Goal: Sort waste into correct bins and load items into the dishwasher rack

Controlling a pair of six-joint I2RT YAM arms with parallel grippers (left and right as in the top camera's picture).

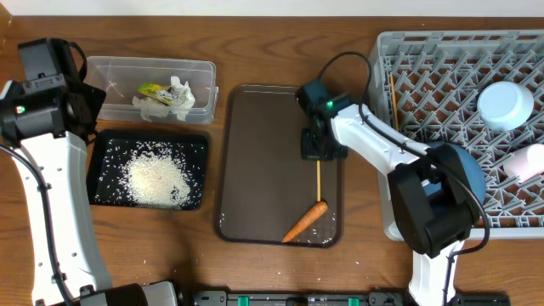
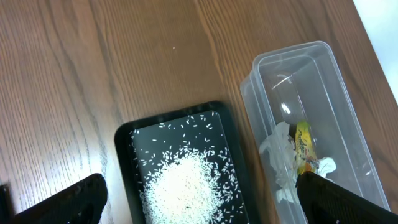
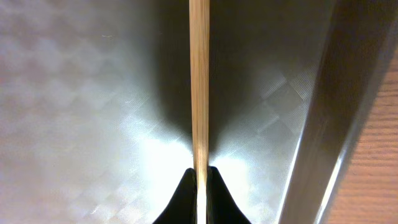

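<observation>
There are two arms point(image 1: 38, 161) point(image 1: 374, 140) and two chopsticks point(image 1: 319, 178) point(image 1: 393, 98). There is one each of tub point(image 1: 204, 85), black tray point(image 1: 98, 170), brown tray point(image 1: 255, 153), rack point(image 1: 442, 59), carrot point(image 1: 306, 221), dish point(image 1: 472, 174), bowl point(image 1: 506, 104) and cup point(image 1: 531, 161).

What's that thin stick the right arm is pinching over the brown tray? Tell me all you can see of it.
It is a single wooden chopstick: thin, straight, pale tan. The right gripper is shut partway along it, a black fingertip pressed to each side. The stick stretches over the dark brown serving tray, one end pointing toward the carrot; whether it touches the tray or the carrot cannot be told.
</observation>
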